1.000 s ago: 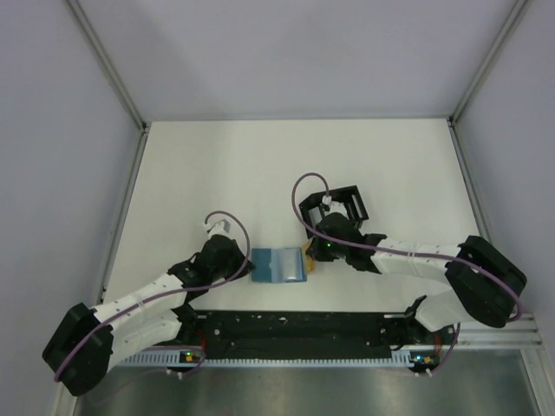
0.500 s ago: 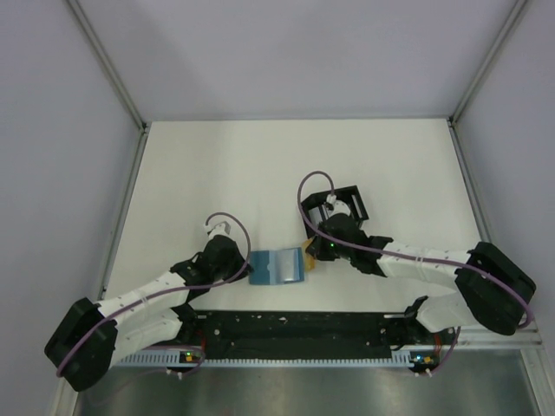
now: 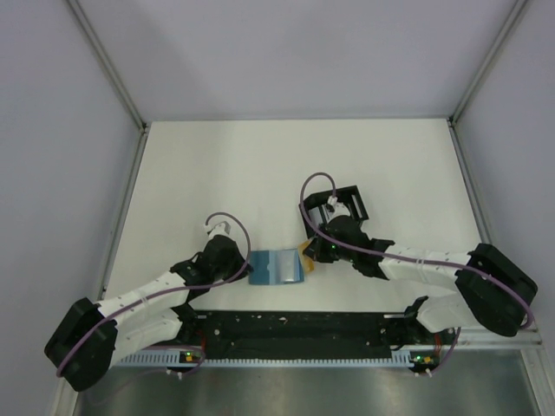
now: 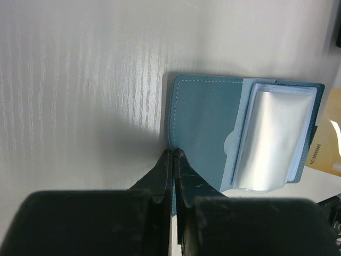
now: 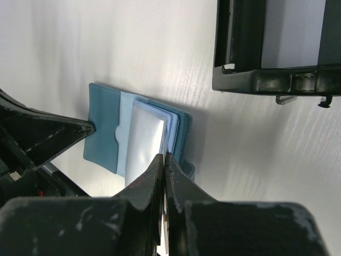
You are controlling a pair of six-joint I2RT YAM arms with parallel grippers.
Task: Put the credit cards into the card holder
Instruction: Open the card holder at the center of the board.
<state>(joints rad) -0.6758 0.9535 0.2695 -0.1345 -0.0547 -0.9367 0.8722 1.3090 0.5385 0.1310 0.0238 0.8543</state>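
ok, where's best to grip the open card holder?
Probably take the card holder by its bare left flap, at the outer edge, coming in low from the left. It lies open and flat. The clear sleeves fill the right half, with the yellow card at that side. The shut left hand sits at the flap's edge.

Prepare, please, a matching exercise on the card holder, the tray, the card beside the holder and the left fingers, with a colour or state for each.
Things:
1. card holder
2. tray
3. card
4. left fingers

Colour or state:
A. black
B. shut
C. teal-blue, lying open
D. orange-yellow

Pairs: 1-C, 2-A, 3-D, 4-B
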